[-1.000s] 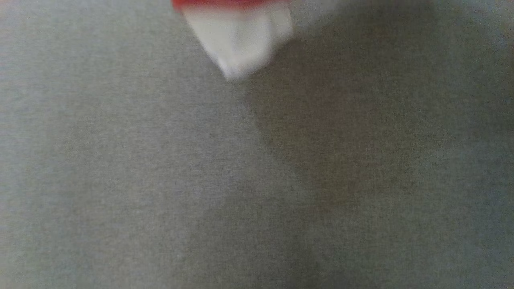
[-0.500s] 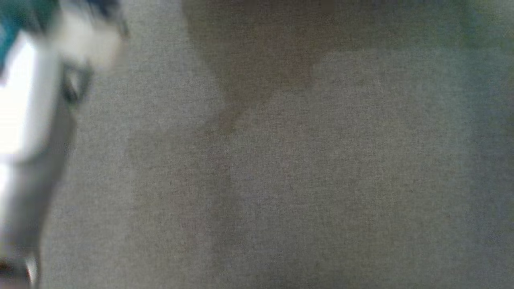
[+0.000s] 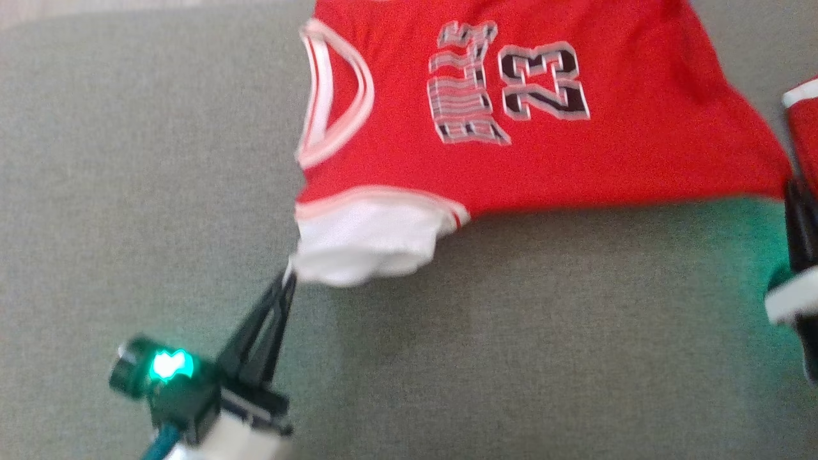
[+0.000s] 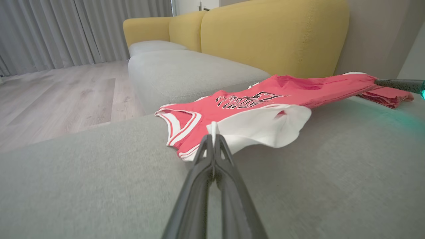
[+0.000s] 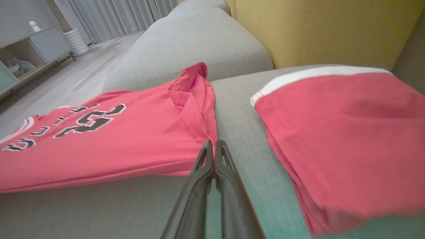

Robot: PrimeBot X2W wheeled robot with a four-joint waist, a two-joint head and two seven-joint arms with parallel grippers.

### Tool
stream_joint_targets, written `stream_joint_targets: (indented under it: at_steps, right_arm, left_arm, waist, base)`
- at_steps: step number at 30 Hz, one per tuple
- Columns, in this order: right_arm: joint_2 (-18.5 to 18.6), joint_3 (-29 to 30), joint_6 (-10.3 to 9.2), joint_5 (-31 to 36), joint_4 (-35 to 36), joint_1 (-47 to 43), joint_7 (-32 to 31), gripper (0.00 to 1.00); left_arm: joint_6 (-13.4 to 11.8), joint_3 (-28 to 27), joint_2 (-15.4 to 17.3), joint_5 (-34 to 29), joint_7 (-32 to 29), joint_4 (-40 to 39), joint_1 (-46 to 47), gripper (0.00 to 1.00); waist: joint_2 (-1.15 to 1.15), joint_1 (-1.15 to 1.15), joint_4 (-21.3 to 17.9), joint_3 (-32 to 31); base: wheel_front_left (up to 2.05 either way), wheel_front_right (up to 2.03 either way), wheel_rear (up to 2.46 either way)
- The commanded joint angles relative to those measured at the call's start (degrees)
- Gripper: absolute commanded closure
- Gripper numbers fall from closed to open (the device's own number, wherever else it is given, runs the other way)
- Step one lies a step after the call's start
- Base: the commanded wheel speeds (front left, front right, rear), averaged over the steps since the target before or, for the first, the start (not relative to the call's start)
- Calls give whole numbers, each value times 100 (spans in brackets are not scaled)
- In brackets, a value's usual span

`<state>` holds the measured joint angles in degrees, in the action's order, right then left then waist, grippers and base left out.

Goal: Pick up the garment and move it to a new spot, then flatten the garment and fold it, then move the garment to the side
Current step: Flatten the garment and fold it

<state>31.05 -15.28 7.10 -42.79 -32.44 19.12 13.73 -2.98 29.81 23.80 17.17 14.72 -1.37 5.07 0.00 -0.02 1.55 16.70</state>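
Left tool (image 4: pixel 212 135): fingers pressed together, pinching the white sleeve of the garment (image 4: pixel 265 99).
Right tool (image 5: pixel 214 143): closed, seemingly nipping its red hem corner.
Garment: spread over the grey sofa seat (image 3: pixel 128 191), between both tools.

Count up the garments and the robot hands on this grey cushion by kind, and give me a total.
Red garments: 2, the number 23 jersey and a white-trimmed red piece
Robot hands: 2, the left hand and the right hand, each shut on the jersey
Total: 4
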Motion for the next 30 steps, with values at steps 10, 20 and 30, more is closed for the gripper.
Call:
stream_joint_targets:
  at_steps: [10, 20, 30]
  right_arm:
    - [-49, 865, 39, 613, 1001, -1430, -137, 100]
    - [-533, 1442, 39, 1234, 1581, -1058, -960, 100]
    - [-858, 1717, 39, 1732, 1376, -81, -1475, 100]
  left_arm:
    - [6, -399, 326, 250, 28, -761, -755, 100]
    - [323, -338, 268, 56, -95, -548, 536, 100]
    - [777, -252, 77, -34, -95, 331, 2259, 100]
  waist:
    - [0, 2, -100, -425]
    - [0, 2, -89, -142]
    - [0, 2, -80, 363]
  base:
    - [0, 0, 0]
    - [0, 0, 0]
    - [0, 0, 0]
